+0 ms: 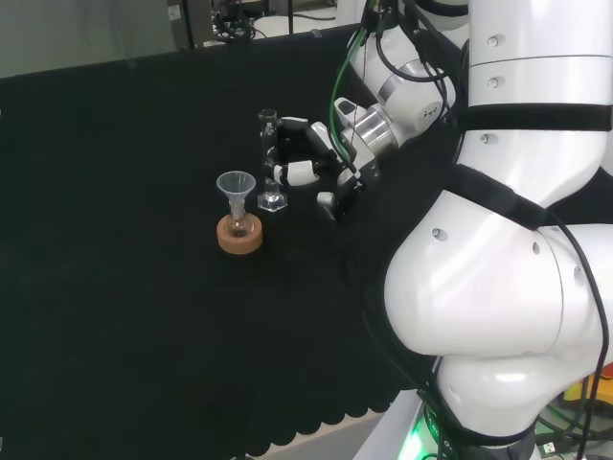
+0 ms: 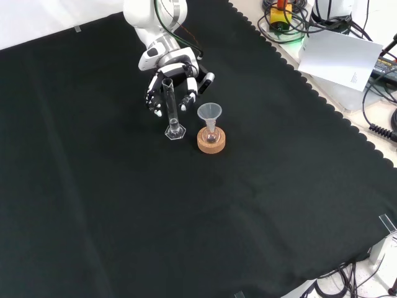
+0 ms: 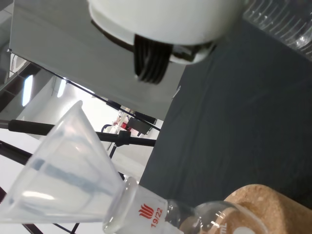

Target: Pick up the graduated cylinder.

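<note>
Graduated cylinder (image 2: 170, 112) stands upright on the black cloth (image 2: 93, 205), upper centre of the front view. Hand (image 2: 175, 77) sits right behind it, fingers (image 2: 189, 99) curled around the tube. Flask with funnel (image 2: 209, 115) on cork ring (image 2: 211, 140) just right.

The graduated cylinder (image 2: 170, 108) stands between the hand's fingers (image 2: 188, 93).
</note>
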You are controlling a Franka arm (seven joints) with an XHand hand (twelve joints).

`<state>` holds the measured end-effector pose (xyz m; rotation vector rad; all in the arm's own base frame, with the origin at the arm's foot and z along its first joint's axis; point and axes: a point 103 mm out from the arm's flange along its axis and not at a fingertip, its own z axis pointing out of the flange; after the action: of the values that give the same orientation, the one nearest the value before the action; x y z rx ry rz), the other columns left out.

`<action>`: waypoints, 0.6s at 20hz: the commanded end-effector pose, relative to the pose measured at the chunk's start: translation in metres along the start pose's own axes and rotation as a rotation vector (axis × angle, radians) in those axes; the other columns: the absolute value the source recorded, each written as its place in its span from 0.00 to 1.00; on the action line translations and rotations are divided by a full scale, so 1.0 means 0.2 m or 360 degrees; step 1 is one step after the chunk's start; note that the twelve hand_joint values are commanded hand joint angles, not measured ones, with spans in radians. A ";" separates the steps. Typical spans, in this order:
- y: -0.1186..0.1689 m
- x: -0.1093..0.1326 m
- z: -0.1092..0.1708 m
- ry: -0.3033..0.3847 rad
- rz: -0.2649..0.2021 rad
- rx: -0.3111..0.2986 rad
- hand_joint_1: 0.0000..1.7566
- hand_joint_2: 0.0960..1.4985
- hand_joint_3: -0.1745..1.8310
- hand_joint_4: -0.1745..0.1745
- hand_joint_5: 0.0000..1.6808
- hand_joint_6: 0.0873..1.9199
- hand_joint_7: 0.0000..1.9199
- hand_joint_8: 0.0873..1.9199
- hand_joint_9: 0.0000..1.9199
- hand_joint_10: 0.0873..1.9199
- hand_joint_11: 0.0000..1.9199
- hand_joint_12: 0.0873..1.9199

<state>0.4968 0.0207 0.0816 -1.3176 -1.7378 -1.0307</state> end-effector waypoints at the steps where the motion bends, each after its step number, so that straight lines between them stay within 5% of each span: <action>1: 0.00 0.01 0.01 0.0004 0.0003 -0.0006 0.69 0.31 0.48 0.40 0.38 0.42 0.37 0.31 0.51 0.17 0.38 0.56; 12: 0.00 -0.01 0.01 0.0047 0.0000 -0.0003 0.69 0.33 0.48 0.44 0.44 0.41 0.40 0.31 0.54 0.16 0.41 0.55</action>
<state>0.4982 0.0285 0.0783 -1.3089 -1.7222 -1.0387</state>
